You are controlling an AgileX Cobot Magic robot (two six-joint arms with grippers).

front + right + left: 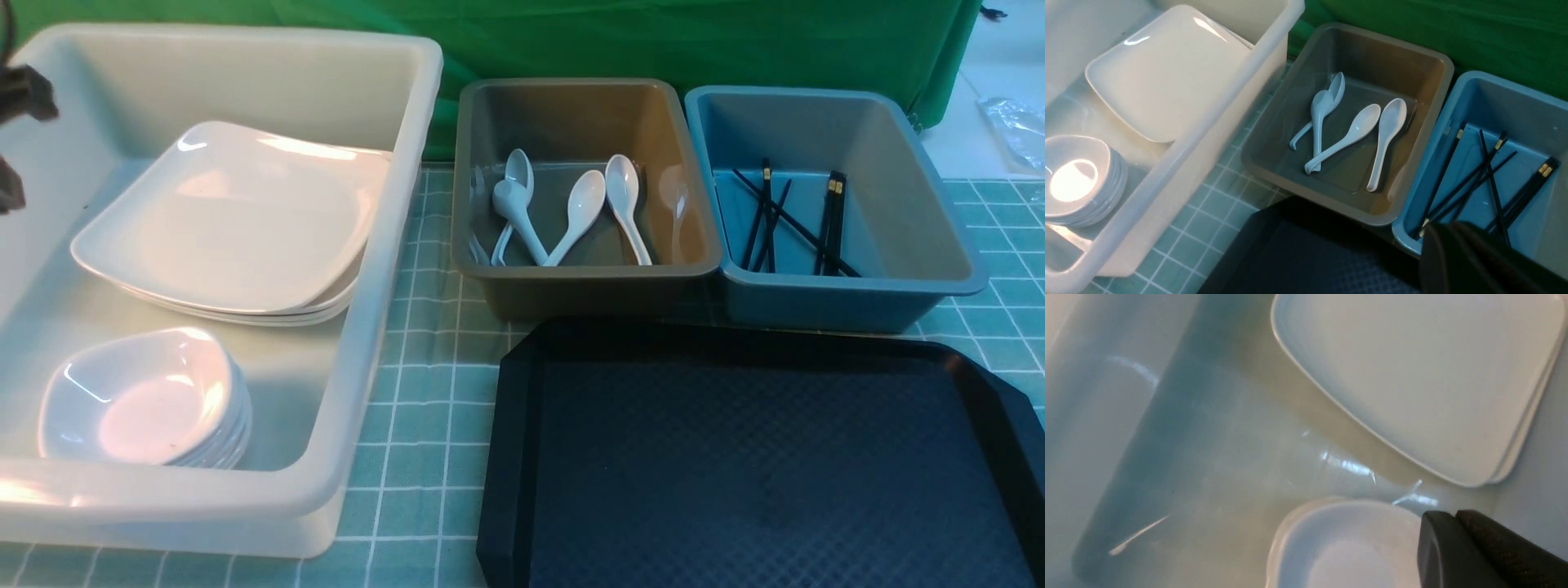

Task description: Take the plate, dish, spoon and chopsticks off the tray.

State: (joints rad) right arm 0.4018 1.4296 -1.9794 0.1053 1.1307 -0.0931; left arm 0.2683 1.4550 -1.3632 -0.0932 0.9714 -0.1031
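**Tray bare; tableware sorted into tubs**

The tray (759,465) carries nothing. Plate (229,220) and dish stack (143,400) lie in the white tub (384,269), directly under the left gripper (1455,522), pressed together, empty. Spoons (571,212) occupy the brown tub (588,282), chopsticks (784,220) the blue tub (849,294). Right gripper (1453,232) closed, empty, fingertips dim.

Left fingers (1457,547) pressed together, right fingers (1457,253) together, both empty
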